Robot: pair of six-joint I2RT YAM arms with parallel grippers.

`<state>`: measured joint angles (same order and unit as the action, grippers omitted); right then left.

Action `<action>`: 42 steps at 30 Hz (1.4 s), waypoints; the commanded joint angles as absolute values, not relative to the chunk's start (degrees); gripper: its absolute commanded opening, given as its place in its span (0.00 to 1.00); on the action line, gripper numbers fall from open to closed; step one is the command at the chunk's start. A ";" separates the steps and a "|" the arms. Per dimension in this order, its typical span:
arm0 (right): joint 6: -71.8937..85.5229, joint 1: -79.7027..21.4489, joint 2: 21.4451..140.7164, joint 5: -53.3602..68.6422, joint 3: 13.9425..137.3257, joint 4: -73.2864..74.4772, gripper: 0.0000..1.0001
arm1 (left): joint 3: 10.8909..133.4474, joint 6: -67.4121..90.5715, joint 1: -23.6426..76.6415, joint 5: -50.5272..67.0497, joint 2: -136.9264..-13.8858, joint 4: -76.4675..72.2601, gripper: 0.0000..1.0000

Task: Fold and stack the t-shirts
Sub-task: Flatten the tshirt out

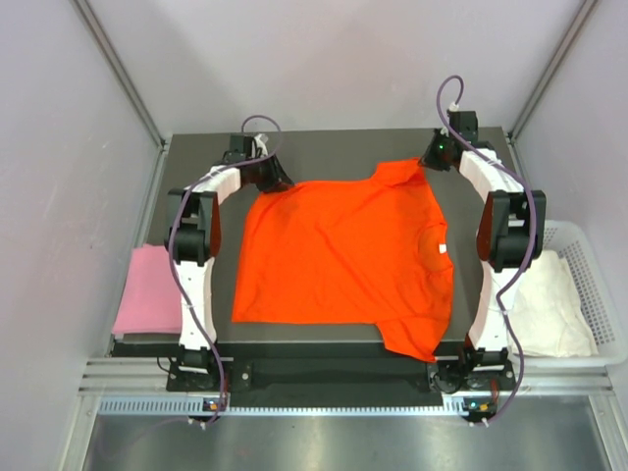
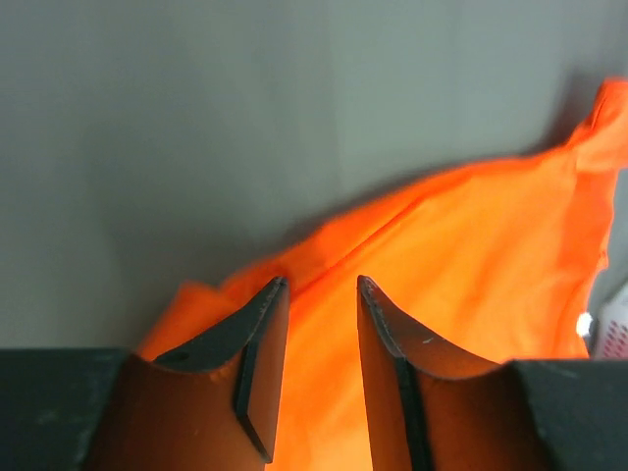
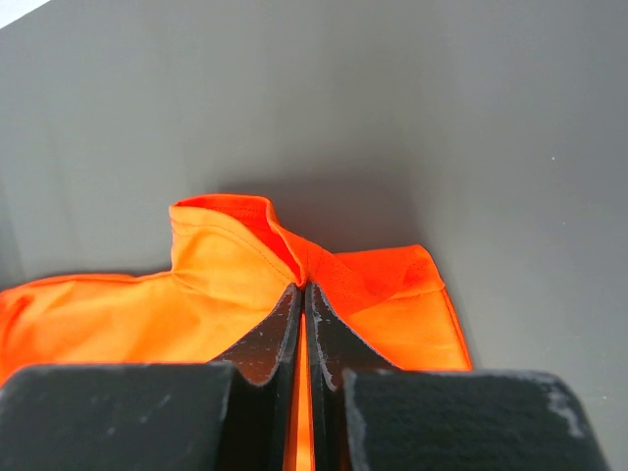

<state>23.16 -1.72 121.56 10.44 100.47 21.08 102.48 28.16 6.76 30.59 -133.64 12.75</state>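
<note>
The orange-red t-shirt (image 1: 343, 255) lies spread flat on the dark table, its white neck label (image 1: 444, 248) toward the right. At the shirt's far left corner, my left gripper (image 1: 278, 182) (image 2: 322, 285) stands open, with the orange fabric (image 2: 471, 255) under and between the parted fingers. My right gripper (image 1: 430, 162) (image 3: 304, 287) is shut on a pinched fold of the far right sleeve (image 3: 324, 260). A pale pink t-shirt (image 1: 147, 289) lies folded at the table's left edge. A white t-shirt (image 1: 549, 304) lies in the basket on the right.
A white plastic basket (image 1: 589, 265) stands off the table's right side; its edge (image 2: 613, 324) shows in the left wrist view. Grey walls close in the back and both sides. Both arm bases are bolted at the near edge.
</note>
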 commanded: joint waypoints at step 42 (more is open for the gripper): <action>14.94 -3.52 109.52 7.03 97.13 32.26 0.56 | 94.23 13.97 2.11 30.86 -123.59 22.07 0.56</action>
<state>16.05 -2.94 115.33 6.46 99.24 34.17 95.53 15.86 1.83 32.25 -126.39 24.60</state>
